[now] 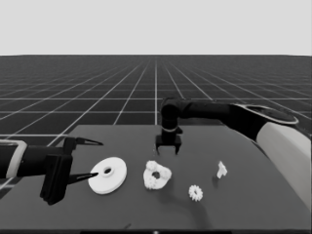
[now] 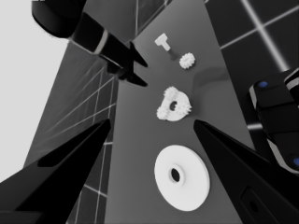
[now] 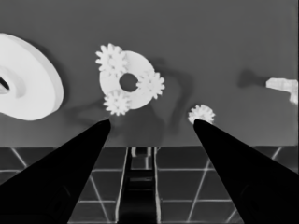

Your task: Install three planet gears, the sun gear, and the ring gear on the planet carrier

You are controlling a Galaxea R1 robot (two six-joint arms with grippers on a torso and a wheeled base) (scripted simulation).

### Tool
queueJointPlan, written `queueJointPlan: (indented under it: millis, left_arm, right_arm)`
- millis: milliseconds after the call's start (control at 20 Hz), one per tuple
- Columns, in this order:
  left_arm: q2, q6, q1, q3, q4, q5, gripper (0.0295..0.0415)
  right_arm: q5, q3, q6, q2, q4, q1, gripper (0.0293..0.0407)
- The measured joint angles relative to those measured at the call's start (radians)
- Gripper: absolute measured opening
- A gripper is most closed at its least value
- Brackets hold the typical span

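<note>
The planet carrier, the smaller round part, lies mid-table with three planet gears standing on it around its hole. A fourth small gear lies loose on the table to its right. Left of the carrier the ring gear, the larger round part, lies flat. My right gripper hangs open and empty above the table, behind the carrier. At the table's left end waits my left gripper, open, one fingertip by the ring gear's rim without holding it.
A thin white piece lies right of the loose gear. The right arm's pale grey part fills the right side. Dark machinery with blue lights shows beyond the table's edge in the left wrist view.
</note>
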Motion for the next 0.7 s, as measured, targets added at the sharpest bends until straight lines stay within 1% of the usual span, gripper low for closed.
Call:
queueJointPlan:
  millis: [100,250,300,350,400,500,700]
  left_arm:
    - [0.000,0.000,0.000,0.000,0.000,0.000,0.0385]
    - [0.000,0.000,0.000,0.000,0.000,0.000,0.0385]
    - [0.000,0.000,0.000,0.000,0.000,0.000,0.0385]
    - [0.000,0.000,0.000,0.000,0.000,0.000,0.0385]
    - [0.000,0.000,0.000,0.000,0.000,0.000,0.0385]
    - [0.000,0.000,0.000,0.000,0.000,0.000,0.0385]
    - [0.000,0.000,0.000,0.000,0.000,0.000,0.0385]
  right_arm:
    - [-0.002,-0.009,-0.006,0.003,0.018,0.018,0.0385]
    - [-0.003,-0.013,-0.009,0.004,0.026,0.025,0.0385]
    - [-0.001,0.271,0.086,-0.173,0.037,0.036,0.0385]
    - [-0.001,0.410,0.107,-0.299,0.046,0.045,0.0385]
    - [-0.002,0.476,0.104,-0.372,0.053,0.052,0.0385]
    - [-0.003,0.529,0.091,-0.440,0.059,0.060,0.0385]
    - [-0.004,0.551,0.082,-0.470,0.063,0.064,0.0385]
